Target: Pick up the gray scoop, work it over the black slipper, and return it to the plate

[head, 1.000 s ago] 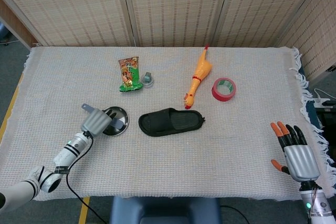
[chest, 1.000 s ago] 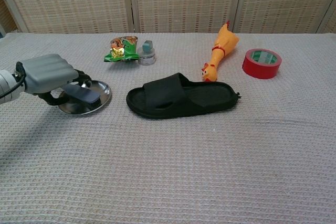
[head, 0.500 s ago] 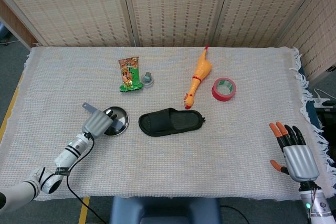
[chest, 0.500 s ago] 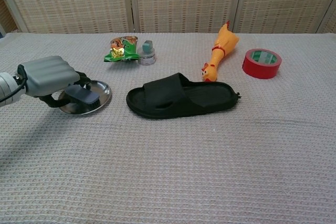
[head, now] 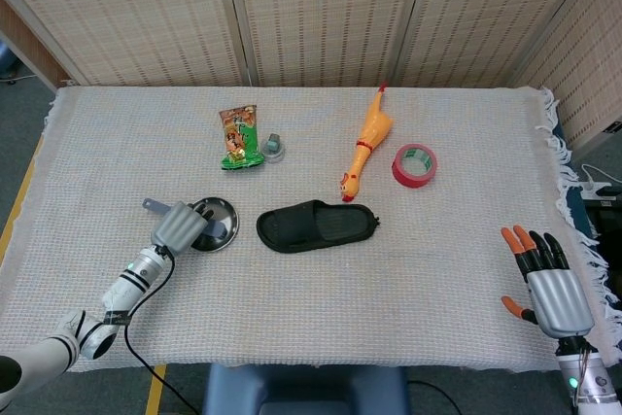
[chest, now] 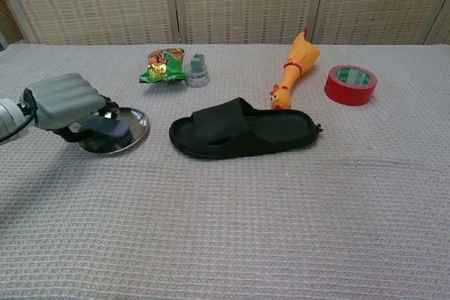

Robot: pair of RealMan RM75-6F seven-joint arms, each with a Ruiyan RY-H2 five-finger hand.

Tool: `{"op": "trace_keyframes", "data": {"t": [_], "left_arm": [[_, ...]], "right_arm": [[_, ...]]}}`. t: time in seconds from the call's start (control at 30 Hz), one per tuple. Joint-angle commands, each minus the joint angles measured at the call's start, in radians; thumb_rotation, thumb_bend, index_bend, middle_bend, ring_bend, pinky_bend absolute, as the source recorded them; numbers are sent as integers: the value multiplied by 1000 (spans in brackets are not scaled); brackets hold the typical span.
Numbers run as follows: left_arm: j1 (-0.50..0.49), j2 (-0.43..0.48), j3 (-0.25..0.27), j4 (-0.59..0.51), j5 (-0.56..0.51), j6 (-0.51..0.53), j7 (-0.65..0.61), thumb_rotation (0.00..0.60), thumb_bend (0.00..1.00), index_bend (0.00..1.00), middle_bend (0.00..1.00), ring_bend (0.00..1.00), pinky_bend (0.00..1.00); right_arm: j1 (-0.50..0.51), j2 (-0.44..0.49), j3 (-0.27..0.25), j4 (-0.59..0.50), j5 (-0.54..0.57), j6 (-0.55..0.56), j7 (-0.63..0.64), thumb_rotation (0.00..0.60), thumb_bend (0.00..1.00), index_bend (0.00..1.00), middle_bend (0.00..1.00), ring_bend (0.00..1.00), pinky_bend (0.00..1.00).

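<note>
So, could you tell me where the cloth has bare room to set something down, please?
The widest bare stretch is the near strip in front of the black slipper, running to the right hand. The left edge beyond the plate is also free. It is crowded between the snack packet, rubber chicken and red tape, and around the left hand.

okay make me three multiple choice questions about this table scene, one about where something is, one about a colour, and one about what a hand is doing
1. What lies just right of the snack packet?
A. small grey bottle
B. black slipper
C. metal plate

2. What colour is the tape roll?
A. blue
B. red
C. yellow

3. What is the left hand doing?
A. resting open on the cloth
B. pressing the black slipper
C. holding the gray scoop at the plate

Answers:
1. A, the bottle sits beside the packet.
2. B, its ring is red.
3. C, its fingers grip the gray scoop over the plate; the slipper lies untouched.
</note>
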Motion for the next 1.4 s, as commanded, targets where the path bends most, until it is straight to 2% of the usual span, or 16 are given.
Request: {"op": "trace_keyframes", "data": {"t": [0.03,0.23,0.43,0.6,0.73,0.83,0.97,1.13,1.3,1.4], "left_arm": [[1,-4,2,6,1,2,1,600,421,334,421,574,865],[6,-18,7,32,15,34,-13,600,421,424,514,599,888],[16,-40,17,80,55,115,-64,600,421,611,710,669,946],[32,-61,16,121,65,168,-108,600,531,768,872,725,994],[50,-58,7,96,70,233,-131,600,577,834,942,752,1000],[58,-30,-11,1,46,230,-98,600,578,844,953,752,1000],[63,27,-56,-195,-10,220,39,600,575,850,957,754,1000],[55,65,-112,-409,-124,164,266,600,577,852,959,756,1000],[42,63,-160,-550,-266,141,492,600,576,852,959,758,1000],[27,53,-177,-604,-327,149,596,600,576,852,959,759,1000]], "right_arm": [[0,0,0,0,0,0,1,600,65,0,0,0,0],[1,2,-2,-1,-3,-1,4,600,65,0,0,0,0],[2,4,-4,-3,-6,-4,6,600,66,0,0,0,0],[3,2,-7,-3,-10,-7,5,600,66,0,0,0,0],[15,-12,-3,15,-3,-28,-3,600,65,0,0,0,0],[46,-35,13,43,-9,-53,-9,600,66,0,0,0,0],[132,-68,42,103,-50,-118,-18,600,110,0,0,0,0],[269,-108,67,177,-96,-251,-2,600,263,0,0,0,0],[388,-198,72,298,-132,-358,16,600,411,54,0,0,0],[449,-258,66,373,-146,-416,34,600,454,107,5,0,1]]}}
